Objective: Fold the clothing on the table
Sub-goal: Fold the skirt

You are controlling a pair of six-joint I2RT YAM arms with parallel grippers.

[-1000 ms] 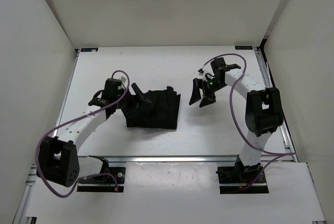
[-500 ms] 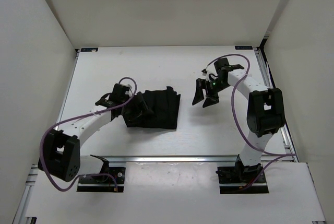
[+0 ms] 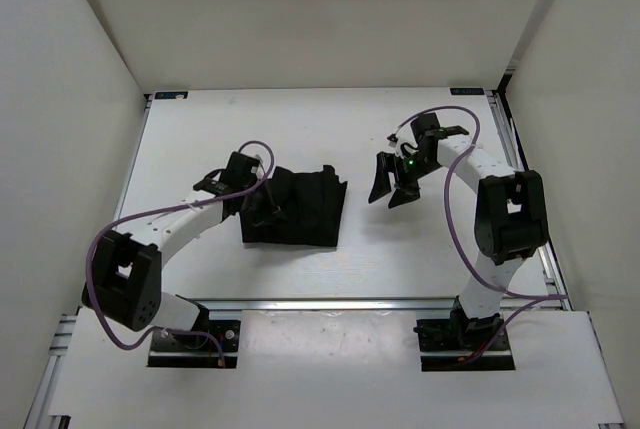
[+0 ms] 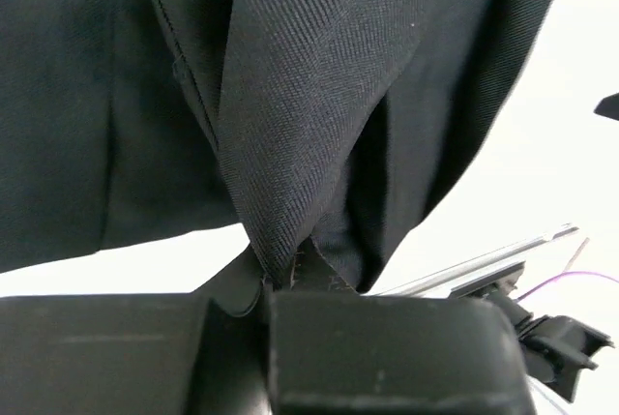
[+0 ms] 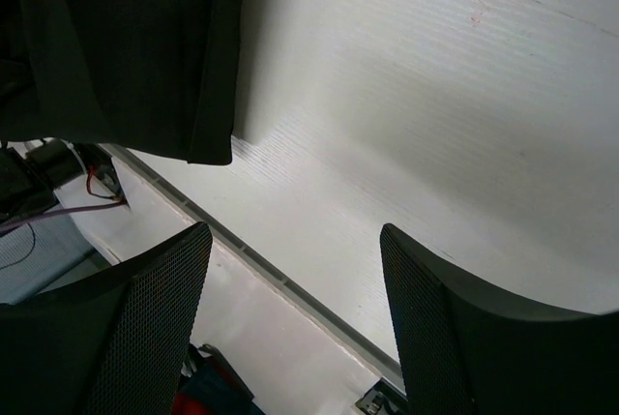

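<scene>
**A:** What's the room like?

**B:** A flat white desk [image 3: 200, 139], boxed in by white walls [image 3: 300, 19] on three sides. An aluminium rail [image 3: 330, 303] runs along its near edge.

**A:** And the count?

**B:** One piece of black clothing [image 3: 305, 211], bunched into a rough rectangle just left of the desk's middle. Two arms [image 3: 185, 232], one claw on each, and two purple cables [image 3: 447, 211].

**A:** How do the claws stand?

**B:** The left claw [image 3: 260, 209] sits on the clothing's left part. The right claw [image 3: 388, 192] hangs to the right of the clothing, clear of it, fingers wide apart and holding nothing.

**A:** Does the overhead view settle the left one?

**B:** No, it's black on black there. Its wrist view does: the left claw [image 4: 285, 284] is clamped on a raised fold of the clothing [image 4: 290, 96]. The right wrist view shows bare desk [image 5: 435, 96] between its fingers and the clothing's edge [image 5: 116, 47] off to one side.
</scene>
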